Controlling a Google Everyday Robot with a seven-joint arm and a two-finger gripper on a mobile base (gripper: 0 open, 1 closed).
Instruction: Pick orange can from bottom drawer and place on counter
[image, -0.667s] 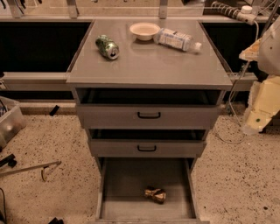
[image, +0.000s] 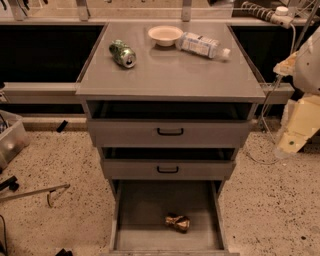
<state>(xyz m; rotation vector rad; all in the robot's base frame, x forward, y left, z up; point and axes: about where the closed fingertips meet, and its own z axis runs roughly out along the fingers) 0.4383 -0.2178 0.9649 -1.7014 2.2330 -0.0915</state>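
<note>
The orange can (image: 177, 222) lies on its side on the floor of the bottom drawer (image: 142, 210), right of the middle and toward the near end, apart from both side walls. The drawer is pulled out fully and holds only the can. Above it, the middle drawer (image: 167, 170) and the top drawer (image: 170, 133) each stand a little way out, their fronts overhanging the far end of the bottom drawer but not the can.

The counter (image: 170, 77) caps the cabinet. At its far left a green can (image: 123, 53) lies on its side. A pale bowl (image: 165, 35) sits at the far middle. Just to the right of the bowl a plastic bottle (image: 204, 46) lies with its cap pointing right. The near half of the counter is bare.

The gripper (image: 289, 142) hangs at the far right of the scene, off the right side of the cabinet at about the height of the top drawer, well apart from the can and the counter. It is fully open.

On the speckled floor to the left lie a clear bin (image: 10, 139) and a long thin tool (image: 34, 192).
</note>
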